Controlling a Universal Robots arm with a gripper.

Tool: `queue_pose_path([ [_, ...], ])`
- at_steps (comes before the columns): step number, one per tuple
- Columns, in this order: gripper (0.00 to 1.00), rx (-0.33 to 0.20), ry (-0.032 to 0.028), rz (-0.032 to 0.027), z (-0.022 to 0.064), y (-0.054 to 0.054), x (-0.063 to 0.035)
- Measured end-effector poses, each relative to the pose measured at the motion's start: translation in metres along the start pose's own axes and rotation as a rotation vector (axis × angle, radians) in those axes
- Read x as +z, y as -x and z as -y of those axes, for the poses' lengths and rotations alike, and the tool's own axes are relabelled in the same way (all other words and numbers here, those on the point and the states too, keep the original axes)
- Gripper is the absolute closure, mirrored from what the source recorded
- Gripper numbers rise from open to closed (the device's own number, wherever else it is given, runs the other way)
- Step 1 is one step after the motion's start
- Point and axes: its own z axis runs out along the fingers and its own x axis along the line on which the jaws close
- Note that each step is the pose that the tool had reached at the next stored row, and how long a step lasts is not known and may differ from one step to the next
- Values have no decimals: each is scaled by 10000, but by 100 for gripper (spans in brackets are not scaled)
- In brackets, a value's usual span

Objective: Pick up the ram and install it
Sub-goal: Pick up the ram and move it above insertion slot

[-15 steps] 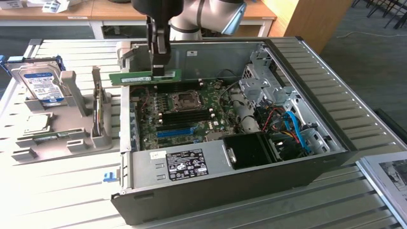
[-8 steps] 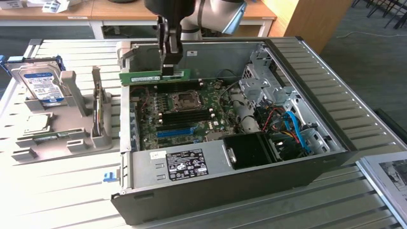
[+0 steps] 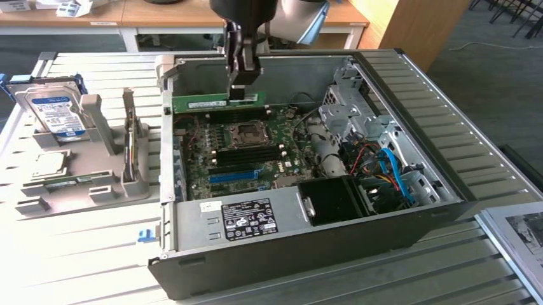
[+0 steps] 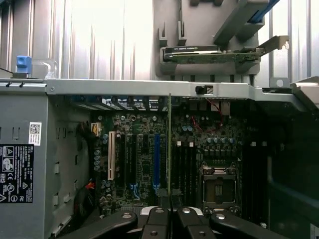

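Hand [image 3: 243, 94]: closed narrowly on the ram [image 3: 212, 102], gripping its top edge near the end toward the exterior view's right.

Ram: green stick, long edge level, held inside the open computer case [image 3: 297, 260]. It sits over the dark memory slots [image 3: 238, 117] between the CPU socket [image 3: 248, 132] and the blue slot. Whether it touches a slot cannot be told. In the wrist view the ram [image 4: 169, 144] appears edge-on, a thin line running from the hand [image 4: 169, 211] out over the motherboard [image 4: 139, 159], beside the blue slot [image 4: 156, 159].

Exterior view, left to right:
- Hard drive [image 3: 55, 114]: blue-white label, standing tilted in the grey holder [image 3: 93, 184].
- Processor chip [image 3: 49, 164]: silver, square, lying on the holder in front of the drive.
- Computer case: side open, resting on the slatted desk [image 3: 85, 267].
- Motherboard [image 3: 212, 146]: flat in the case floor.
- Power supply [image 3: 246, 219]: black label, at the case's near edge.
- Blue cables [image 3: 395, 175]: at the case's right end.
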Motion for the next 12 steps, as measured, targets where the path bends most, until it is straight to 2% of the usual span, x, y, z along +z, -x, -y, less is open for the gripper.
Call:
queue_pose_path([
  [12,88,0,0,0,282,2,-13],
])
